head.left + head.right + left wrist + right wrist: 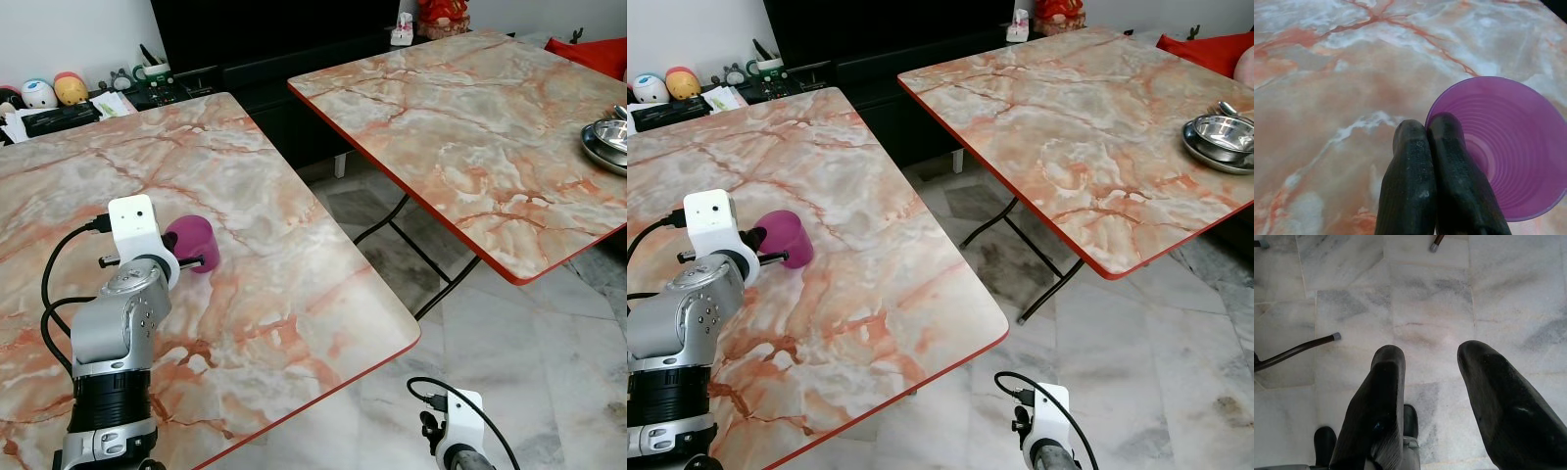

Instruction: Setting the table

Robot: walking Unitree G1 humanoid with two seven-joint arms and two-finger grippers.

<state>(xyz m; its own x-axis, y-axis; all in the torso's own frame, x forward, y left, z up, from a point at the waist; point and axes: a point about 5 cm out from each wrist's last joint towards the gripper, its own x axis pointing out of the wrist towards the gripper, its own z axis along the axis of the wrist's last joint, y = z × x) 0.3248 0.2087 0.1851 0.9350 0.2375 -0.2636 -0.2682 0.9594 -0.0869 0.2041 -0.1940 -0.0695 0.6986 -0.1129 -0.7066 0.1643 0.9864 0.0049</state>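
The left tool (1427, 129) is nearest, its two black fingers (1409, 161) closed on the rim of the purple cup (1508, 147). The cup is held tilted above the near marble table (274, 294), towards that table's left half, right beside the silver left arm (113, 333). Its open mouth faces the left tool; the ribbed inside holds nothing. On the far table (1068, 127), at its right edge, stacked steel bowls (1220, 137) sit together; whether anything lies in them cannot be told. The right tool (1432, 369) hangs low over the pale marble floor (1425, 293), its fingers spread apart around nothing.
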